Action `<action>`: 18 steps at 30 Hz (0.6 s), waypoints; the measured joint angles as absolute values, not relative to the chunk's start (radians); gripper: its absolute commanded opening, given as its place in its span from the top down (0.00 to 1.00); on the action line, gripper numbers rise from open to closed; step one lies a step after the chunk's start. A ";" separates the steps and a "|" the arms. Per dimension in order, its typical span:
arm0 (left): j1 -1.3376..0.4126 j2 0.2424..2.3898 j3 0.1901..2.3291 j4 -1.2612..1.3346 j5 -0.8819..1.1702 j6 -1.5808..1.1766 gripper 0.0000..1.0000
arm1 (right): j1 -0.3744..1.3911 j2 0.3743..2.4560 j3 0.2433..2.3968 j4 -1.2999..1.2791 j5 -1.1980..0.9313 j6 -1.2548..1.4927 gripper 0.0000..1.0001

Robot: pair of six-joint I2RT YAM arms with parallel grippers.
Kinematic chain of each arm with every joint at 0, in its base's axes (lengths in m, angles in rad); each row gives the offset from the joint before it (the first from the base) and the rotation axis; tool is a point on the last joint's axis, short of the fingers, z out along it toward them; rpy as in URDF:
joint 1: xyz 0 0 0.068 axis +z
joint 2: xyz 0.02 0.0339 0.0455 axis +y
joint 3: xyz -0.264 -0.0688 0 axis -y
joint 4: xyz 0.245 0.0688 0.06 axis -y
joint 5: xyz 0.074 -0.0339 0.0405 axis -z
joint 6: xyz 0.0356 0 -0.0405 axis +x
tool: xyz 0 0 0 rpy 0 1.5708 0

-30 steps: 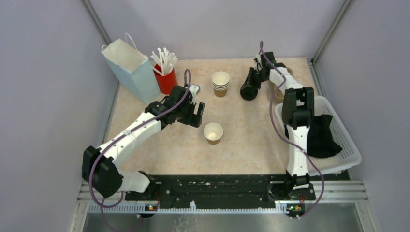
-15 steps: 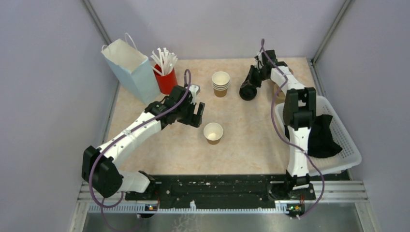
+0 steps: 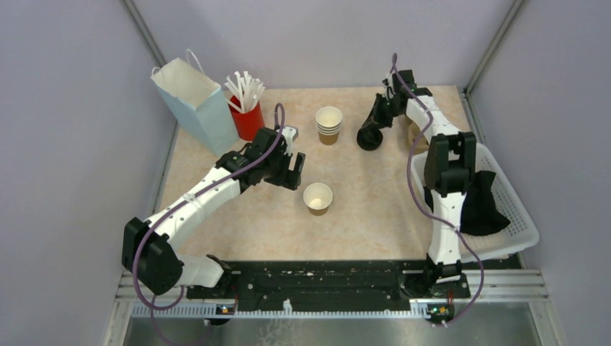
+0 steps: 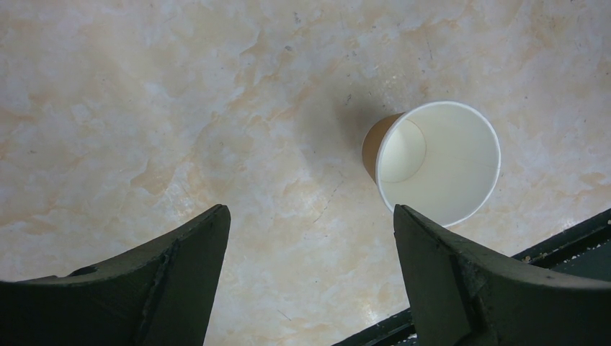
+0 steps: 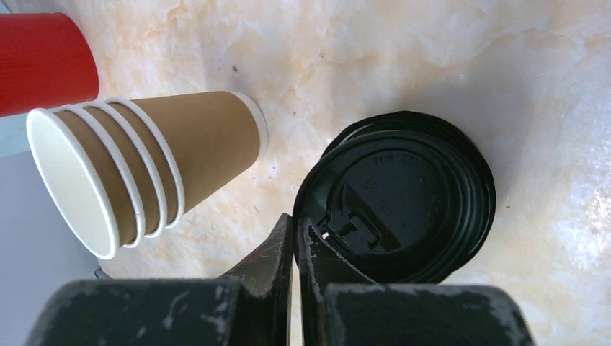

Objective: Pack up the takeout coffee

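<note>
On the table (image 3: 375,216), a white basket (image 3: 517,216) sits at the right and a blue bag (image 3: 193,101) far left, with a red cup (image 3: 248,121) beside it. A cup stack (image 3: 328,124) stands far centre. The open cup (image 3: 317,197) stands mid-table, lidless, just right of the left gripper (image 4: 310,213), whose jaws gape wide and hold nothing. The right gripper (image 5: 295,225) is pinched onto the rim of the top lid (image 5: 403,194) of the far-right pile.

Upright brown cup (image 3: 318,197) (open-topped); black lid (image 5: 395,191) well apart.
</note>
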State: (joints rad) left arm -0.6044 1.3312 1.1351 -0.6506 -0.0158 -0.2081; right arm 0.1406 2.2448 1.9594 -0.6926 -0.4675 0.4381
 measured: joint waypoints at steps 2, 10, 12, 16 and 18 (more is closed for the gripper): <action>-0.604 1.331 1.137 -0.651 -0.016 -0.209 0.10 | 0.141 2.233 1.965 -0.712 -0.456 0.438 1.00; -0.604 1.331 1.250 -0.668 -0.007 -0.273 0.06 | 0.152 2.078 1.950 -0.715 -0.462 0.469 1.00; -0.603 1.331 1.305 -0.668 0.020 -0.320 0.05 | 0.162 1.985 1.894 -0.686 -0.480 0.490 1.00; -0.592 1.324 1.405 -0.649 0.109 -0.455 0.02 | 0.195 1.728 1.690 -0.572 -0.569 0.583 1.00; -0.575 1.305 1.417 -0.612 0.180 -0.553 0.02 | 0.209 1.581 1.550 -0.461 -0.646 0.687 1.00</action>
